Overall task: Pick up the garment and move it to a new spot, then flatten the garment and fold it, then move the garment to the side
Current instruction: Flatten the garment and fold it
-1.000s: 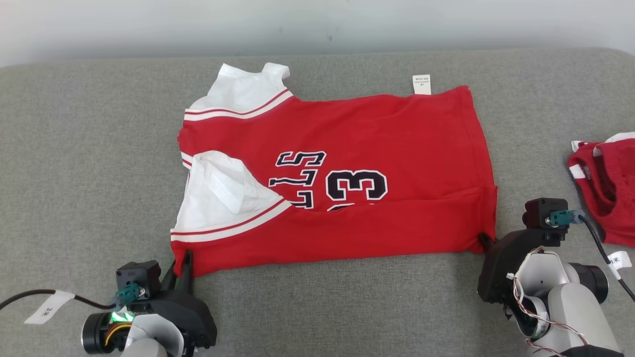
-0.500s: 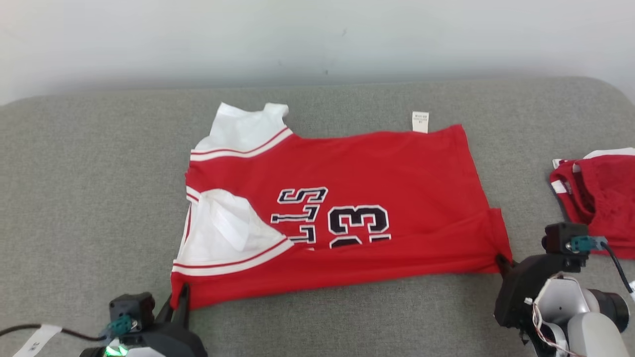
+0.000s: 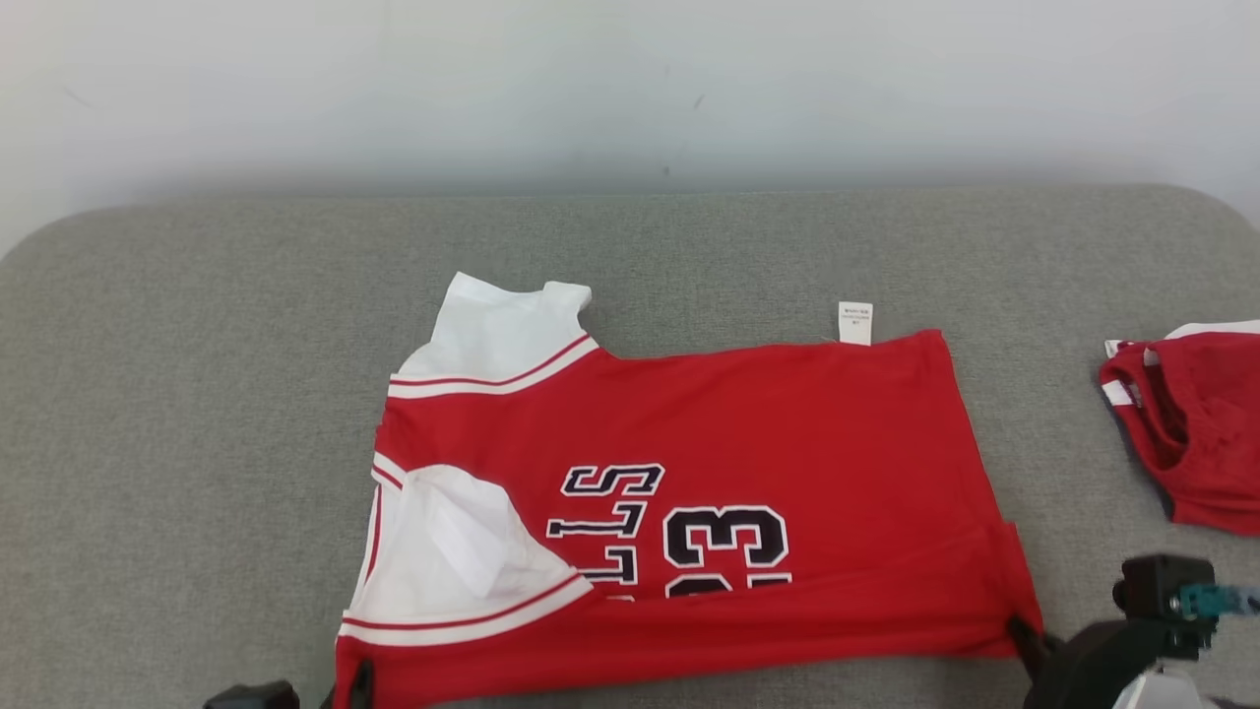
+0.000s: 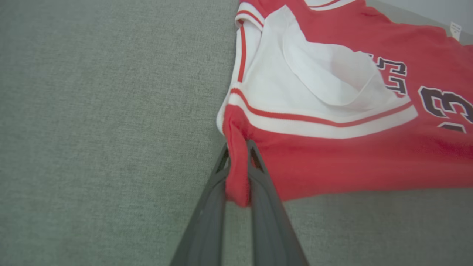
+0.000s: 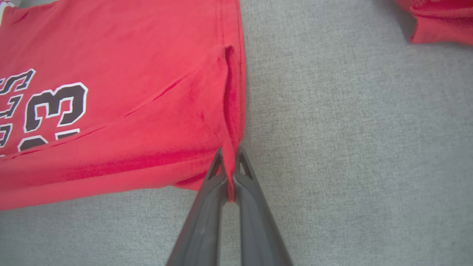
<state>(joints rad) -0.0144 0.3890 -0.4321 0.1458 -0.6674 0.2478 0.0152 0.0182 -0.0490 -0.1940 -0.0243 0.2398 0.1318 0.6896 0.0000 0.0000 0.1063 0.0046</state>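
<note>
Now: grey surface (image 3: 197, 394), pale wall (image 3: 591, 79) — left pincer (image 4: 238, 155), right pincer (image 5: 229, 157) gripping garment (image 3: 787, 433).

- The garment (image 3: 748, 433) is bright red.
- Its sleeves (image 3: 497, 330) are white, with a thin red stripe near the edge.
- The letters and numbers (image 3: 724, 537) on the garment are black with white outlines.
- A small tag (image 3: 854, 323) on the garment's far edge is white.
- The cushion (image 3: 197, 394) under the garment is plain grey.
- The wall (image 3: 630, 79) behind the garment is pale white.
- Another cloth (image 3: 1206, 433) to the garment's right is red with white trim.
- The left gripper (image 4: 238, 146) and right gripper (image 5: 230, 151) at the garment's near corners are dark grey.
</note>
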